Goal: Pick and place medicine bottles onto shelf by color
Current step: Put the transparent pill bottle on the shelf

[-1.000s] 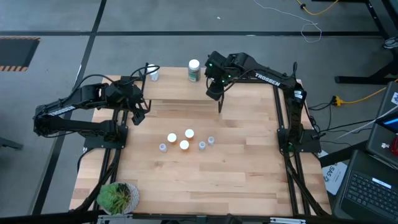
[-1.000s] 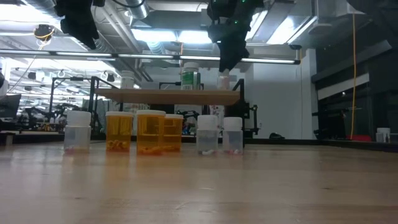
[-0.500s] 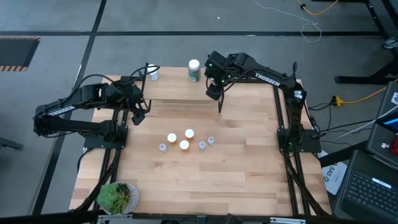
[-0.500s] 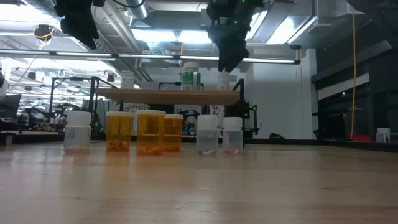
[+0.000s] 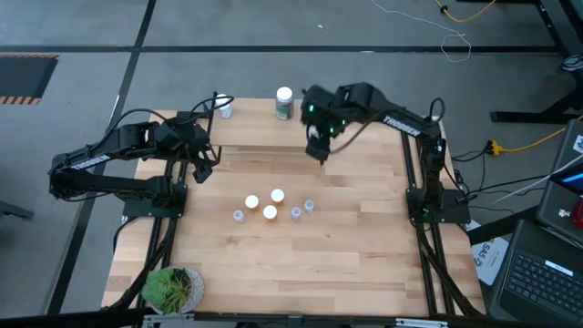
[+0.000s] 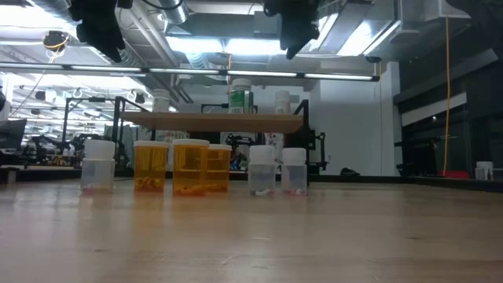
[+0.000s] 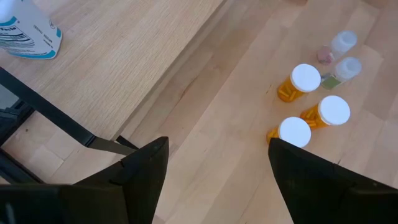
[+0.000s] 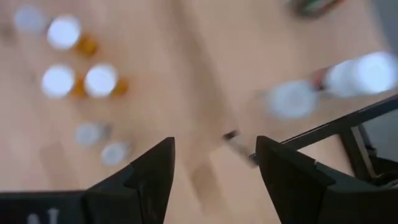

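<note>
Nearest, at the front left corner of the light-wood counter [image 5: 301,264], stands a green potted plant [image 5: 171,289]. Toward the middle of the counter sits a cluster of medicine bottles: three orange bottles with white caps [image 5: 271,212] [image 5: 251,201] [image 5: 277,195], with small clear bottles beside them, one on the left [image 5: 239,217] and two on the right [image 5: 296,213] [image 5: 309,206]. From the low camera the orange bottles [image 6: 173,167] stand upright, flanked by the clear bottles [image 6: 98,166] [image 6: 262,170] [image 6: 294,170].

Farther back, the narrow raised light-wood shelf on thin black legs [image 5: 255,130] runs along the far edge of the counter. On it stand a larger greenish bottle with a white cap [image 5: 284,103], a clear bottle [image 5: 225,108] at its left end, and, in the low view, another small clear bottle [image 6: 283,102] near its right end.

The left end effector [image 5: 202,164] hangs above the counter near the shelf's left end, fingers [image 7: 146,168] spread apart and holding nothing. The right end effector [image 5: 316,151] hangs above the shelf's right part, fingers [image 8: 152,171] also apart and empty.
</note>
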`<act>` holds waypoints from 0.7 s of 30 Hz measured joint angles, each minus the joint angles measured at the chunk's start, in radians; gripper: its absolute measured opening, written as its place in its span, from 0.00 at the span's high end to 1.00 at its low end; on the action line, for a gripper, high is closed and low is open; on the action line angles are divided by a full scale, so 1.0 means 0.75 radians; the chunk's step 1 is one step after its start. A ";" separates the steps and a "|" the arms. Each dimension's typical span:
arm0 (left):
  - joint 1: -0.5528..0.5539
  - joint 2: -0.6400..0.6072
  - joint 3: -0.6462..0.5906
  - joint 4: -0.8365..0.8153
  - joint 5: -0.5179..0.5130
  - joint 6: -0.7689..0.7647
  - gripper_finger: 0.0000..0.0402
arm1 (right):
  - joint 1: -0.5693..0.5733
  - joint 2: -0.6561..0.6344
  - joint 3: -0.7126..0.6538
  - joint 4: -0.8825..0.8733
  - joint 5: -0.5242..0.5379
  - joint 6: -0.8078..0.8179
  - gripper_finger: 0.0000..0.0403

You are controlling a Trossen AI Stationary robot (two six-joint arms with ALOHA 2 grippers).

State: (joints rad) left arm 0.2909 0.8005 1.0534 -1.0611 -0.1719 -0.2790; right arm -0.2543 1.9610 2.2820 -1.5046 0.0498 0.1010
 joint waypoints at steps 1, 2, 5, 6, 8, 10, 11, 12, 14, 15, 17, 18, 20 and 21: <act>0.000 -0.001 0.000 0.000 0.000 0.000 0.32 | 0.032 0.000 -0.017 -0.009 -0.001 0.004 0.44; 0.000 0.000 0.000 0.000 0.000 -0.001 0.32 | 0.064 0.000 -0.037 -0.016 -0.001 0.006 0.44; 0.001 -0.001 0.000 -0.002 0.001 -0.004 0.32 | 0.162 0.001 -0.106 -0.031 -0.002 0.034 0.44; 0.001 0.000 0.000 -0.004 0.001 -0.003 0.32 | 0.196 0.001 -0.137 -0.023 -0.001 0.035 0.44; 0.000 0.000 0.000 -0.005 0.001 -0.003 0.32 | 0.266 0.001 -0.213 0.010 0.000 0.033 0.44; 0.000 0.000 0.000 -0.006 0.001 0.001 0.32 | 0.331 0.001 -0.306 0.065 -0.001 0.034 0.44; 0.001 0.000 0.000 -0.005 0.001 0.001 0.32 | 0.364 0.001 -0.355 0.106 -0.001 0.038 0.44; 0.000 0.000 0.000 -0.005 0.001 0.001 0.32 | 0.396 0.001 -0.408 0.157 -0.001 0.045 0.44; 0.000 0.000 0.000 -0.005 0.001 0.001 0.32 | 0.453 0.001 -0.515 0.264 -0.001 0.078 0.44; 0.001 -0.001 0.000 -0.005 0.001 0.001 0.32 | 0.481 0.001 -0.570 0.321 0.000 0.101 0.44; 0.000 0.000 0.000 -0.005 0.001 0.002 0.32 | 0.529 0.001 -0.666 0.444 0.001 0.130 0.44; 0.000 0.000 0.000 -0.005 0.001 0.002 0.32 | 0.551 0.001 -0.705 0.487 0.001 0.143 0.44; 0.001 0.000 0.000 -0.005 0.001 0.002 0.32 | 0.586 0.002 -0.763 0.544 0.002 0.178 0.44; 0.000 0.000 0.000 -0.005 0.001 0.002 0.32 | 0.599 0.002 -0.782 0.568 0.004 0.198 0.44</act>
State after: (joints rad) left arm 0.2909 0.8002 1.0534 -1.0649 -0.1715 -0.2779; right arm 0.1951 1.9621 1.6958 -1.0783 0.0531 0.2493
